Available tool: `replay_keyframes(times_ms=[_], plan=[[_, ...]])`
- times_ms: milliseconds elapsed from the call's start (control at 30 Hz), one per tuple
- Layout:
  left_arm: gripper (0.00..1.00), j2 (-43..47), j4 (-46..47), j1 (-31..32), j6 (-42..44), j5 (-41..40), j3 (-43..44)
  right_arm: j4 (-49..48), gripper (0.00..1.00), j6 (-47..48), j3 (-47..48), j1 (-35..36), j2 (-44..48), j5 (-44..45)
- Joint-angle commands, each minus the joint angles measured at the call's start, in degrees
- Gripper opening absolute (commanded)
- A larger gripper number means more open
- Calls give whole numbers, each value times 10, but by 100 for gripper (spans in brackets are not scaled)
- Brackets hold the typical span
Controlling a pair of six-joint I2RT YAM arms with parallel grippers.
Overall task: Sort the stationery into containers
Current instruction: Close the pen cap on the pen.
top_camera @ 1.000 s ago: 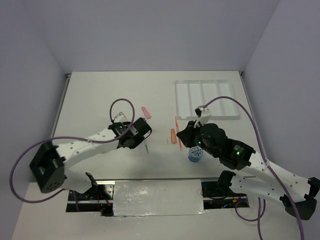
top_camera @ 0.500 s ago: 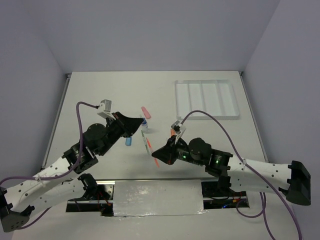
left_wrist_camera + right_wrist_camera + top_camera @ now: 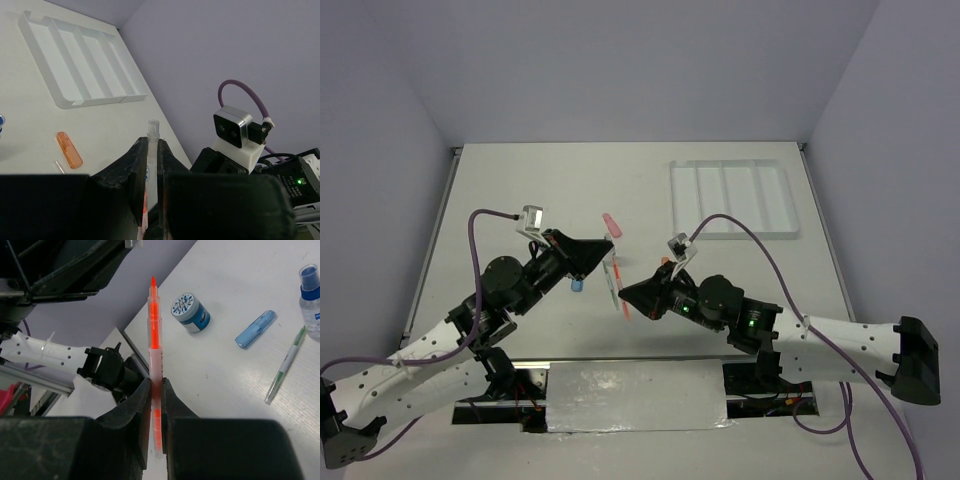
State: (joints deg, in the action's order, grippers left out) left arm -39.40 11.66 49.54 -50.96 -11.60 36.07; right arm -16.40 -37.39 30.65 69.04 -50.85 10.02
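I am holding the orange pen (image 3: 154, 325) in the right gripper (image 3: 155, 383), jaws clenched on the lower barrel, bare tip pointing up, lifted off the table (image 3: 240, 270). The left gripper (image 3: 153, 145) is pinching a whitish tube (image 3: 153, 131) upright. I cannot tell whether it is a cap or a second pen.

I am treating the orange pen as light, stiff and smooth, so it is likely to slip or swing if gripped near one end. Mid-barrel looks the safer hold.

The tray (image 3: 100, 101) is sitting well apart at the far right of the table, with nothing showing in its compartments. The blue roll (image 3: 190, 313), blue capsule (image 3: 255, 329), green-and-white pen (image 3: 286, 365), bottle (image 3: 311, 295) and orange capsule (image 3: 69, 156) are lying loose on the table.

I am seeing dark print on the bottle and a pattern on the blue roll's top, both too small to read.
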Motion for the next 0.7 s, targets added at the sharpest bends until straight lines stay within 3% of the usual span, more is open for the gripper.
replay_keyframes(times_ms=[0,667], plan=[[0,-4,59,-1,10,23,0,-14,0,13,34,4,15,31],[0,-16,58,0,17,19,2,4,0,26,58,4,7,40]])
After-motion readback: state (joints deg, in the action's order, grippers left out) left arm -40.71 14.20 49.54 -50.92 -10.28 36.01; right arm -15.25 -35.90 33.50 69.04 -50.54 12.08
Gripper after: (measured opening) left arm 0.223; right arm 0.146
